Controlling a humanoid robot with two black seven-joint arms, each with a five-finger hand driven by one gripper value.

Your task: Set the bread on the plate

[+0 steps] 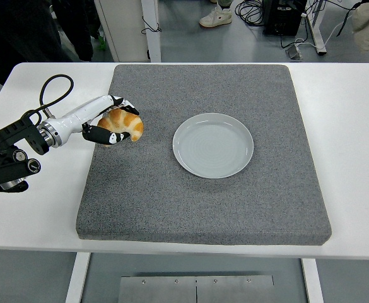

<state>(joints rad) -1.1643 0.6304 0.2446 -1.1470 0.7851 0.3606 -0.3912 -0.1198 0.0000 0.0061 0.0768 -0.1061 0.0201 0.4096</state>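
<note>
white table point(351, 158) with a big grey mat point(203, 189) covering most of it. pale round plate point(213, 145) sits empty near the mat's middle. left hand point(111, 121) is over at the plate's 9 o'clock, by the mat's left edge, fingers curled around the bread point(124, 122), a golden croissant, well apart from the plate.

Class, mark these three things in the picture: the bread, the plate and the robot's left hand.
bread point(124, 124), head view, on its golden crust between the fingers
plate point(213, 145), head view, on its bare centre
left hand point(108, 120), head view, middle of the hand holding the bread
</note>
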